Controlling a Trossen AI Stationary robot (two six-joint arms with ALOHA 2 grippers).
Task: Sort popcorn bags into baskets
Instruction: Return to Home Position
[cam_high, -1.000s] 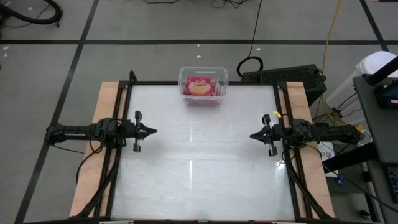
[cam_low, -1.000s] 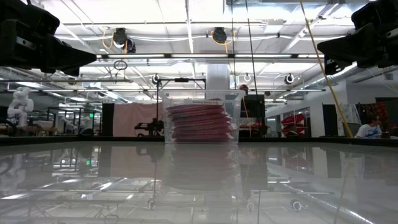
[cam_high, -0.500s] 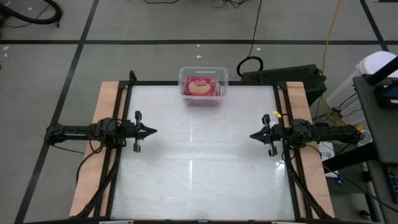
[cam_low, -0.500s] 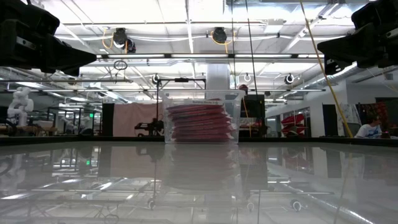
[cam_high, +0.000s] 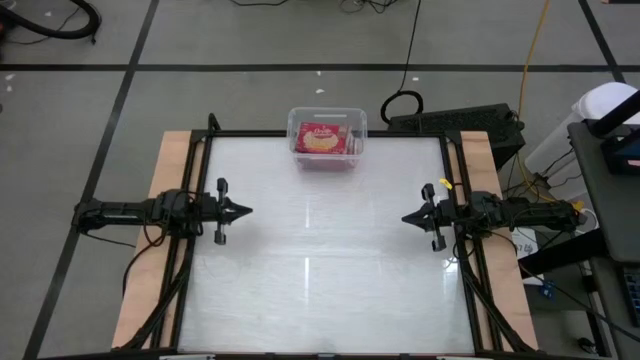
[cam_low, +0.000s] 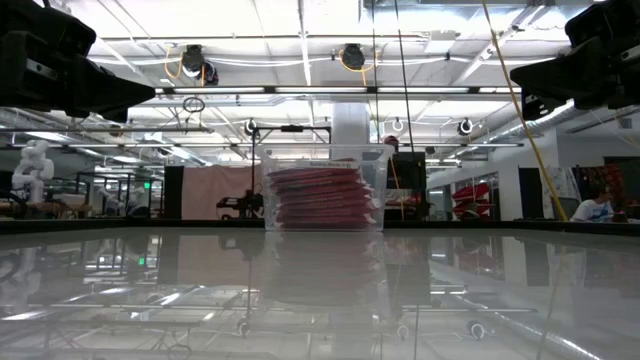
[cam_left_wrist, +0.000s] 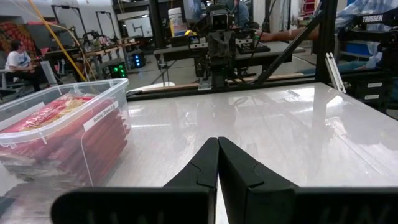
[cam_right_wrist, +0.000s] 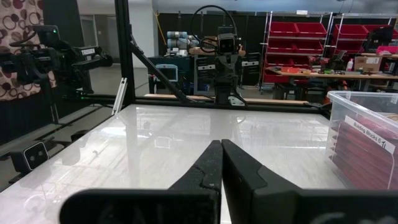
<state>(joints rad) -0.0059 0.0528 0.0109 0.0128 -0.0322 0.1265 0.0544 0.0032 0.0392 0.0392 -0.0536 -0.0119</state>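
A clear plastic basket (cam_high: 327, 139) stands at the middle of the table's far edge, its bottom on the white tabletop. It holds a stack of red popcorn bags (cam_low: 322, 197); the top one (cam_high: 320, 138) lies with its popcorn picture up. The basket also shows in the left wrist view (cam_left_wrist: 62, 134) and in the right wrist view (cam_right_wrist: 364, 138). My left gripper (cam_high: 246, 210) hovers level at the table's left side, shut and empty. My right gripper (cam_high: 407, 218) hovers level at the right side, shut and empty. Both point toward the table's middle.
A black frame (cam_high: 325, 133) borders the table, with wooden strips (cam_high: 165, 190) along its left and right sides. Cables and a black box (cam_high: 460, 122) lie on the floor beyond the far right corner. People sit in the room behind (cam_left_wrist: 15, 59).
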